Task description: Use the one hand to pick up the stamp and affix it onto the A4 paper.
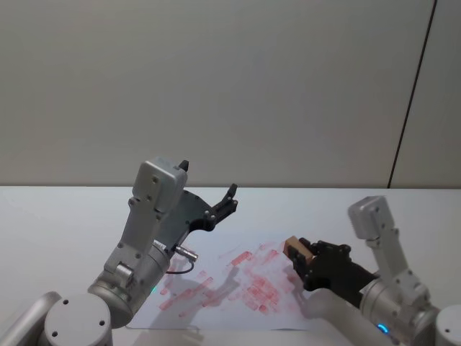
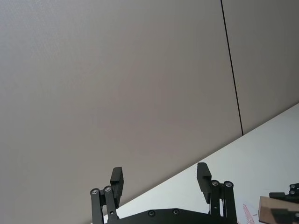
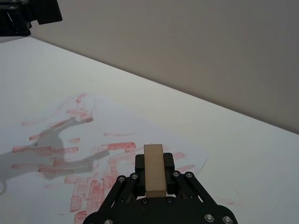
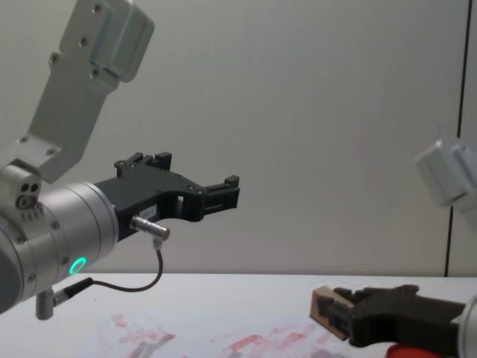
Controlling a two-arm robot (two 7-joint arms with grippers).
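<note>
The stamp [image 1: 294, 249] is a light-tan wooden block, and my right gripper [image 1: 301, 258] is shut on it. It hangs a little above the right part of the A4 paper [image 1: 230, 288], a white sheet covered in red stamped marks. In the right wrist view the stamp [image 3: 153, 170] stands between the black fingers [image 3: 140, 163] over the paper [image 3: 93, 154]. From the chest view the stamp [image 4: 325, 304] is clear of the sheet [image 4: 246, 343]. My left gripper [image 1: 229, 198] is raised above the table's left side, open and holding nothing [image 2: 160, 179].
A red ink pad [image 4: 414, 352] peeks out under the right gripper at the lower edge of the chest view. White tabletop [image 3: 243, 154] surrounds the paper, with a grey wall [image 1: 230, 86] behind. The left arm's shadow [image 3: 60, 158] falls on the sheet.
</note>
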